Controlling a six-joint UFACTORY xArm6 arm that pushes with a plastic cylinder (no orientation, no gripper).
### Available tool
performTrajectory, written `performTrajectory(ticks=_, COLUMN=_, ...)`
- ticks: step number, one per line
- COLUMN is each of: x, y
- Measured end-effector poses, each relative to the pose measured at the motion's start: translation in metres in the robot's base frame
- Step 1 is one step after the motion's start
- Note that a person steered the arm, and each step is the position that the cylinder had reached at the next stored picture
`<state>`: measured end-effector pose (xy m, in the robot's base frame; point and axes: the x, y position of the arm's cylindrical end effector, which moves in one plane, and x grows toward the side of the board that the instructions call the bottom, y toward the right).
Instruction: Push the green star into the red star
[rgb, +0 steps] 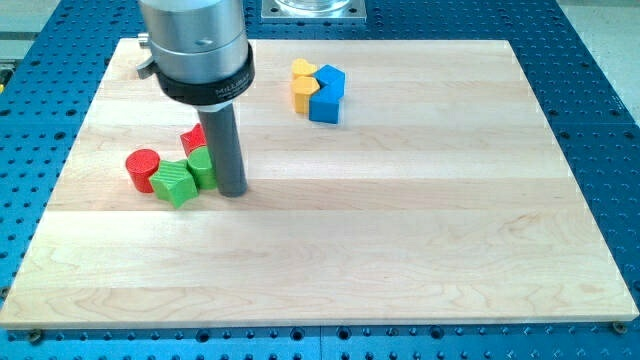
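my tip (233, 190) touches green block (203, 165) beside red star (193, 138).

Left cluster: red cylinder (142, 169) leftmost, green star (174, 184) beside it, green block (202, 166) next, red star (194, 138) behind.
My tip (232, 191): touching green block's right.
Bench (400, 230) top: yellow block (304, 87) left of blue block (327, 94), touching.

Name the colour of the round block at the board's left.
Red, clearest in the camera view.
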<state>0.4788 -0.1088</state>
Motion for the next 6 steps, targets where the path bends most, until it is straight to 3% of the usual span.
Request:
performTrajectory(ticks=1, x=0.012, y=-0.026)
performTrajectory(ticks=3, x=-0.036, y=-0.01)
performTrajectory(ticks=5, x=0.029, y=-0.037)
performTrajectory(ticks=6, x=0.013, y=-0.062)
